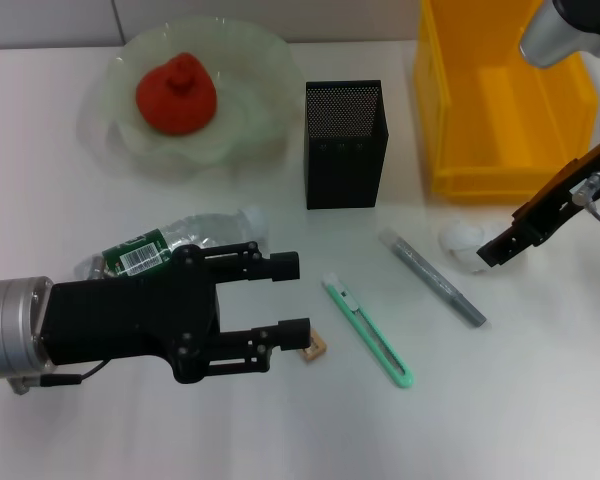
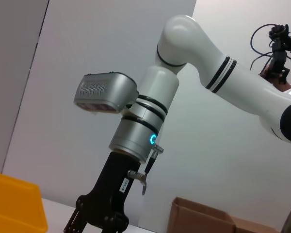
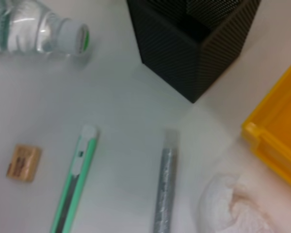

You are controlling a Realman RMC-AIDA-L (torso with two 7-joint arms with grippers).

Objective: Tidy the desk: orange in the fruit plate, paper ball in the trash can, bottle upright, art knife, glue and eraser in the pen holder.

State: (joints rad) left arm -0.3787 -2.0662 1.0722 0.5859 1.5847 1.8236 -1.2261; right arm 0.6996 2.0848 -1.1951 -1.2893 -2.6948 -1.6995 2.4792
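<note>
Head view: left pincer (image 1: 294,297) released above eraser (image 1: 315,348); right pincer (image 1: 508,246), state unclear, may nudge paper ball (image 1: 464,244) away.

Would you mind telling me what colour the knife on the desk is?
The knife is mint green with a white slider, clearest in the head view.

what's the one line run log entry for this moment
orange: in fruit plate | bottle: lying down | paper ball: on desk | left hand: open by eraser | right hand: at paper ball
</note>
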